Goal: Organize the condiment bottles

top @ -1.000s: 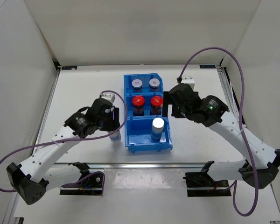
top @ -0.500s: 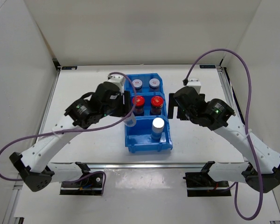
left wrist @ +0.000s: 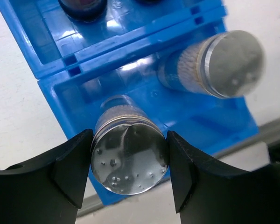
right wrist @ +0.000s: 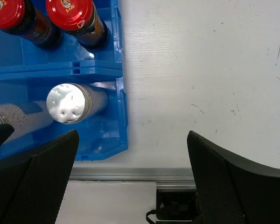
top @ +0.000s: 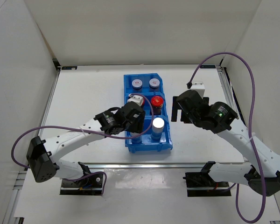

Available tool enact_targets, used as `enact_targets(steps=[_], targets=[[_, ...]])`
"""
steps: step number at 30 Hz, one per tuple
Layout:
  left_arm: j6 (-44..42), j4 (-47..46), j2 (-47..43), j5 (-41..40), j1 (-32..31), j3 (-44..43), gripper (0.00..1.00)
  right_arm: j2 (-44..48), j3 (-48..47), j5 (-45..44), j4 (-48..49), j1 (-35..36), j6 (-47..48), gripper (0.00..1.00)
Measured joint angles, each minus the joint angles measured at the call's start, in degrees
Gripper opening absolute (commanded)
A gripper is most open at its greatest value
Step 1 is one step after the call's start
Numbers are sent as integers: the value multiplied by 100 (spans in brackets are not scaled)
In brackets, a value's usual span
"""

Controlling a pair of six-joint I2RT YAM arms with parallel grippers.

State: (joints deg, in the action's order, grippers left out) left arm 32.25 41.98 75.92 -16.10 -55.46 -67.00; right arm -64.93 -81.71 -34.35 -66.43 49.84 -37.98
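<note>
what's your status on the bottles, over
Left gripper shut on silver-capped bottle, in front compartment of blue bin. Right gripper open, empty. Nothing in the way.

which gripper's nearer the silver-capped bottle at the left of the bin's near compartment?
Left. The left gripper is shut on that silver-capped bottle, at its cap. The right gripper hangs open over the table, outside the blue bin.
</note>
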Motion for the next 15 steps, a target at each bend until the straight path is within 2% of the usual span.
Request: enact_targets(steps=[3,4,6,7,10,15], targets=[[15,-321,221,-164,0,221,54,0,52,4,-11,0,4,100],[13,-424,289,-210,2,258,63,0,63,17,-17,0,11,100],[-20,-581,404,-308,7,280,74,-4,85,81,-17,-2,101,100],[-33,-667,448,-345,7,280,83,-17,85,142,-17,-2,168,100],[-70,-960,533,-492,4,280,97,-195,42,378,-26,-2,442,100],[-76,-1202,568,-765,4,269,99,-625,-59,643,-15,-2,745,100]])
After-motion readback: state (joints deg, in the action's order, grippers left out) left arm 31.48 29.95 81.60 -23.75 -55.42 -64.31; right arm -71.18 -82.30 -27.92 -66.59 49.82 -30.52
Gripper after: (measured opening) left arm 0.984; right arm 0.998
